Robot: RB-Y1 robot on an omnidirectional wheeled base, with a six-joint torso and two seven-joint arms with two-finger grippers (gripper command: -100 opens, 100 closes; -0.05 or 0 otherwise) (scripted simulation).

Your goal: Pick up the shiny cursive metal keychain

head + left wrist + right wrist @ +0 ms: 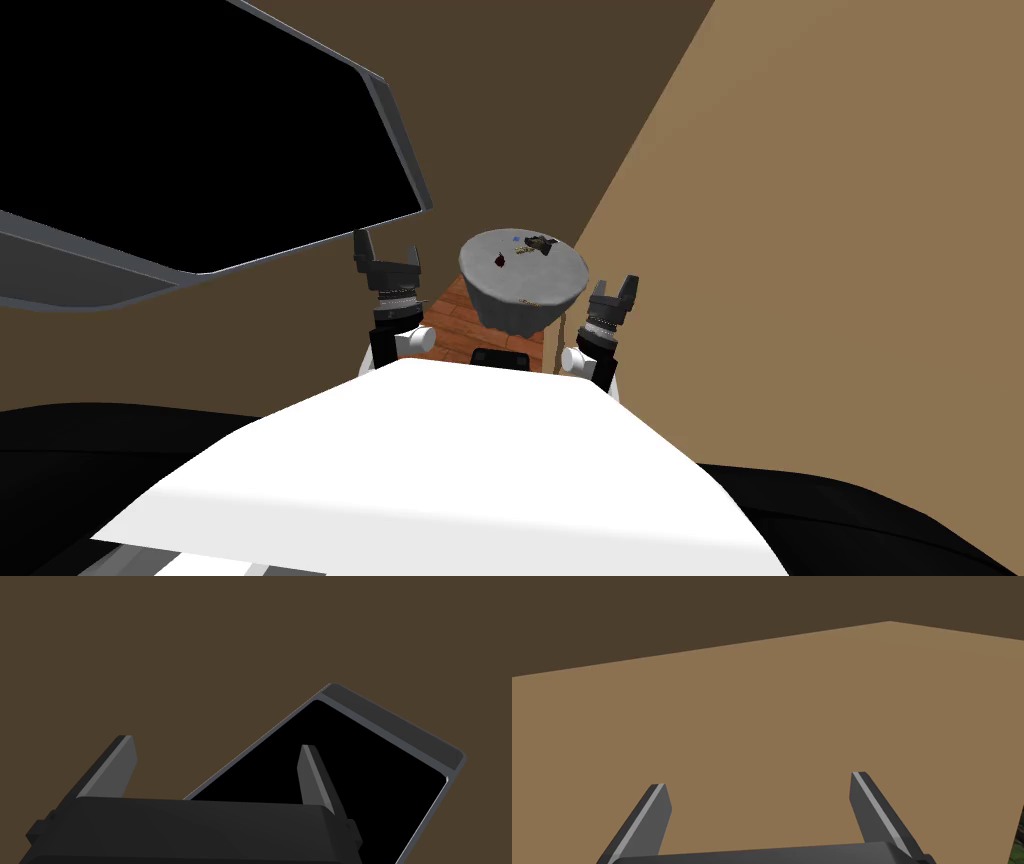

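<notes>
Keychain [523, 250] on table [562, 270] between left end effector [386, 244] and right end effector [616, 284] (both spread).

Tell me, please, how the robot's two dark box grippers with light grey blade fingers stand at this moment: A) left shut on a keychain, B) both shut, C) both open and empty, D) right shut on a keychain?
C: the left gripper and the right gripper each stand wide open with nothing held, while the small items lie on the round grey table ahead.
</notes>
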